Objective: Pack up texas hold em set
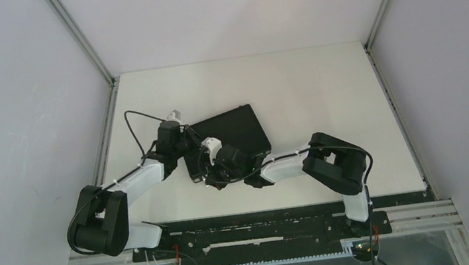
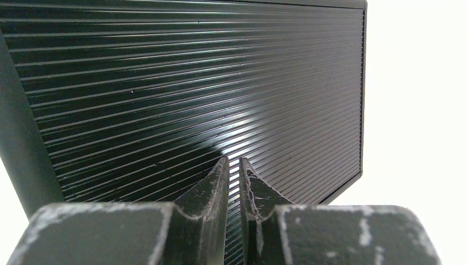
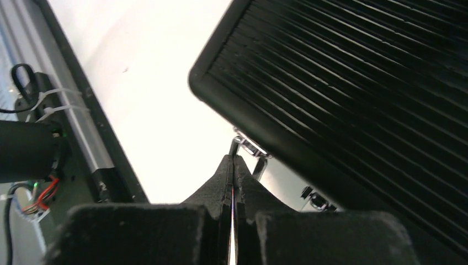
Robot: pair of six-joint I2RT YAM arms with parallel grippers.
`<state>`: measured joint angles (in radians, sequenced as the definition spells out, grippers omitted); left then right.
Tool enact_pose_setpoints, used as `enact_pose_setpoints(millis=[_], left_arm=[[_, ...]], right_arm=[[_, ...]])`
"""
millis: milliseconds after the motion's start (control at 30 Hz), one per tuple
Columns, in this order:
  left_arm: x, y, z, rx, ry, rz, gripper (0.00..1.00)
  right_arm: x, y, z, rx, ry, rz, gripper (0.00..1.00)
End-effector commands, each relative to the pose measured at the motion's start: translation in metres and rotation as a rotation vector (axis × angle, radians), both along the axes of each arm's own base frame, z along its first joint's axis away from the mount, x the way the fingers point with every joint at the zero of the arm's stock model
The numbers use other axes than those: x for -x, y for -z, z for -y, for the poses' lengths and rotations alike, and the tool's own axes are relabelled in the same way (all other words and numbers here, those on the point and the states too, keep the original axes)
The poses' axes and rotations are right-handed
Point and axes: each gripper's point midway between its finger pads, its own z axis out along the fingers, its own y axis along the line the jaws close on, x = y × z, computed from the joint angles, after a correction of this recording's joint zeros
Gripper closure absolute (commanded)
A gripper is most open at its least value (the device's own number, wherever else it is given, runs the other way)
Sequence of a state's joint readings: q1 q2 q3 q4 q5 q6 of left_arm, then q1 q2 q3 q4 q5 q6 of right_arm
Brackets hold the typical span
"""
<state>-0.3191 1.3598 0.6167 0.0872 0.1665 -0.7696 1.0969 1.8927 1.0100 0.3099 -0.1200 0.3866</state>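
The texas hold em set shows only as its black briefcase (image 1: 235, 129), lying closed and flat on the white table; chips and cards are hidden inside. Its ribbed lid (image 2: 193, 83) fills the left wrist view. My left gripper (image 2: 234, 163) hovers over the case's left end (image 1: 187, 134), its fingers a narrow slit apart with nothing between them. My right gripper (image 3: 233, 158) is shut and empty at the case's near left corner (image 1: 208, 170). Its tips sit right by a silver latch (image 3: 248, 148) on the case's side, below the lid edge (image 3: 359, 83).
The white table (image 1: 321, 96) is boxed in by grey walls left, right and behind. A black rail with cabling (image 1: 262, 226) runs along the near edge, and it shows too in the right wrist view as rail (image 3: 105, 138). A second silver latch (image 3: 315, 199) sits further along the case's side.
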Motion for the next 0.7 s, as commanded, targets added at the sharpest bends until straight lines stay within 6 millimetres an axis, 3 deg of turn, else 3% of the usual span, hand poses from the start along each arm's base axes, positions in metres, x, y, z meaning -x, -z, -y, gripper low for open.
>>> enact_pose_setpoints(millis=[0, 333, 533, 600, 667], left_arm=[[0.027, 0.045, -0.028, -0.108, -0.049, -0.157, 0.82], [0.027, 0.044, -0.027, -0.099, -0.047, -0.154, 0.82], [0.024, 0.033, -0.03, -0.1, -0.064, -0.105, 0.82], [0.023, 0.026, -0.031, -0.095, -0.072, -0.072, 0.77], [0.023, 0.016, -0.034, -0.099, -0.09, -0.024, 0.66]], right_arm=[[0.008, 0.008, -0.012, -0.004, -0.003, -0.018, 1.0], [-0.008, 0.015, -0.005, 0.017, 0.035, -0.002, 1.0], [-0.003, -0.016, 0.004, -0.002, 0.032, 0.067, 1.0], [-0.002, -0.029, 0.012, -0.021, 0.044, 0.094, 1.0], [-0.003, -0.042, 0.023, -0.035, 0.059, 0.127, 1.0]])
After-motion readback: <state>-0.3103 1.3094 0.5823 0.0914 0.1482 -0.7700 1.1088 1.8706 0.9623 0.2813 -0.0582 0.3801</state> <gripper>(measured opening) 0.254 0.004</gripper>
